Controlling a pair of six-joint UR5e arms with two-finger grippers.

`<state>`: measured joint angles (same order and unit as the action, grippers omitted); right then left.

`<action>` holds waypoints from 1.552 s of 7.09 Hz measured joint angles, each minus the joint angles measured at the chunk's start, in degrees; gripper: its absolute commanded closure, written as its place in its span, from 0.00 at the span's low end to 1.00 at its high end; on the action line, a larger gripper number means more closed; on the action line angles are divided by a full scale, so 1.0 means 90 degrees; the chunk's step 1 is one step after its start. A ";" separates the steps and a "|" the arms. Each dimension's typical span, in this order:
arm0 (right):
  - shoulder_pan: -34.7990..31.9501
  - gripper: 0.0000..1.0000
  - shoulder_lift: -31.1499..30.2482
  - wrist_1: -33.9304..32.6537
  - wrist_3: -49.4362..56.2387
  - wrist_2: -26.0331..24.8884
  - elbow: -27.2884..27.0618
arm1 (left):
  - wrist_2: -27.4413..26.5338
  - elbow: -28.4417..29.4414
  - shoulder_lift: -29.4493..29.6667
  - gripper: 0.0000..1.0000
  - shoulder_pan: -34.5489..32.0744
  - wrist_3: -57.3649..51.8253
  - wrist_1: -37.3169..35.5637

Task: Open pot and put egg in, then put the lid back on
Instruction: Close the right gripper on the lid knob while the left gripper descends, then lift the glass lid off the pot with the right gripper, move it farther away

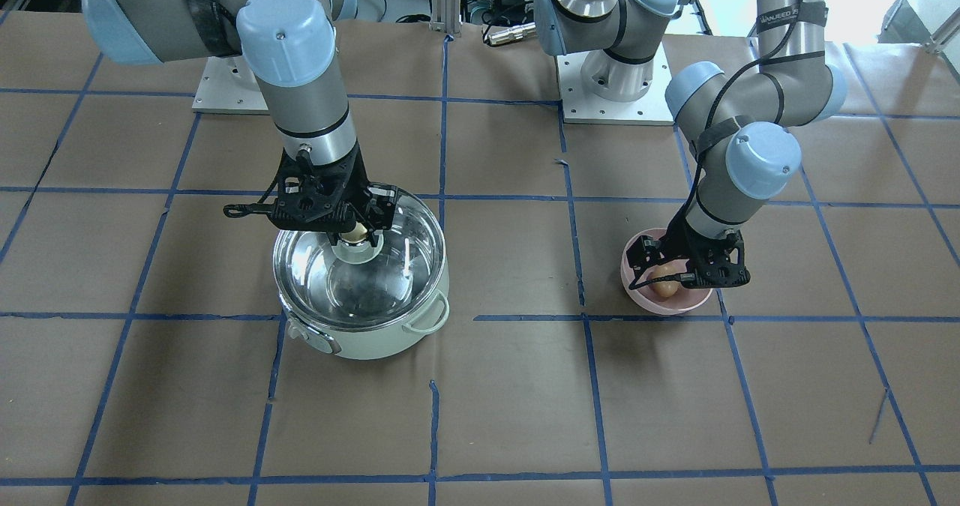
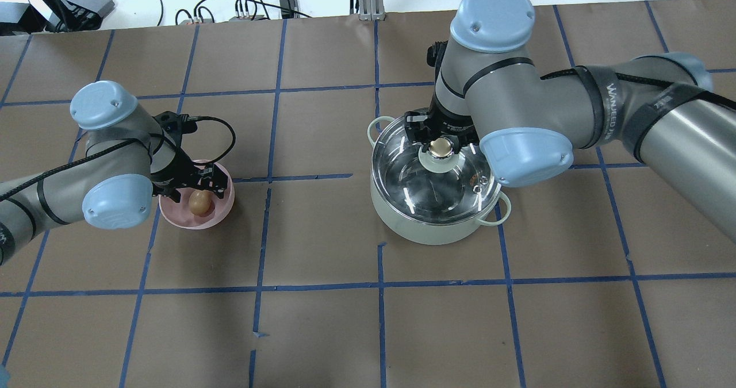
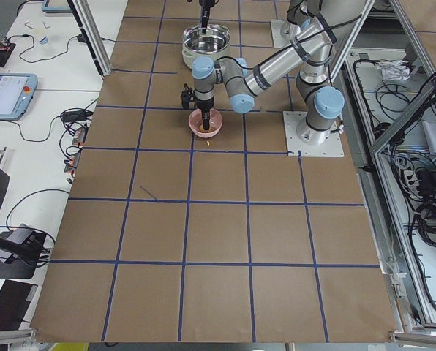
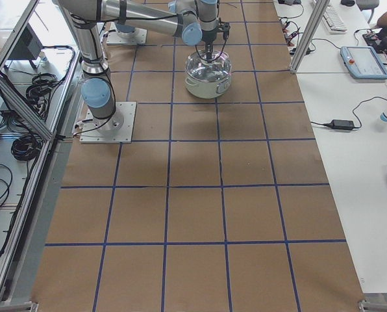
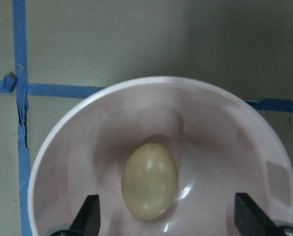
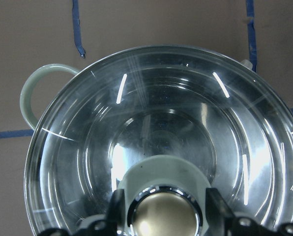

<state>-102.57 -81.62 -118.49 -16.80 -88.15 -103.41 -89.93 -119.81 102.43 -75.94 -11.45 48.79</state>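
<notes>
You'll find the pot (image 1: 375, 345) standing upright on the bench (image 1: 510, 416) with the lid (image 1: 390, 266) seated level on its rim, so it is not yet open. The right gripper (image 6: 165, 206) reaches down over the lid's centre, and its fingers (image 6: 116, 209) stand one on each side of the golden knob (image 6: 166, 216), very close to it. You cannot tell from the wrist view whether they actually press on the knob.

The egg (image 5: 149, 181) is not in the pot. It lies in the bottom of the pink bowl (image 5: 53, 162), which sits on the bench well apart from the pot, on the robot's left side of it. The left gripper (image 5: 168, 219) hangs low over that bowl with its jaws spread wide. The egg lies between them, nearer one fingertip than the other and touching neither. Blue tape lines (image 1: 442, 154) on the bench run between the pot and the bowl.
</notes>
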 measured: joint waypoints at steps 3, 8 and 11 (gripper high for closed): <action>0.0003 0.61 -0.0026 -0.0001 -0.0001 -0.0068 0.0048 | 0.0048 -0.0011 0.0057 0.06 0.0000 -0.0255 -0.0107; 0.0472 0.61 -0.0133 0.0731 0.0187 -0.0345 0.1043 | 0.0016 -0.0016 0.0353 0.08 0.0000 -0.0539 -0.0516; 0.1456 0.61 -0.0480 0.1157 0.0998 -0.0305 0.1138 | 0.0003 -0.0022 0.0390 0.09 0.0000 -0.0544 -0.0522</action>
<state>-89.47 -85.93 -108.08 -7.82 -90.90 -93.17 -89.91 -120.01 105.94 -75.94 -16.35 44.10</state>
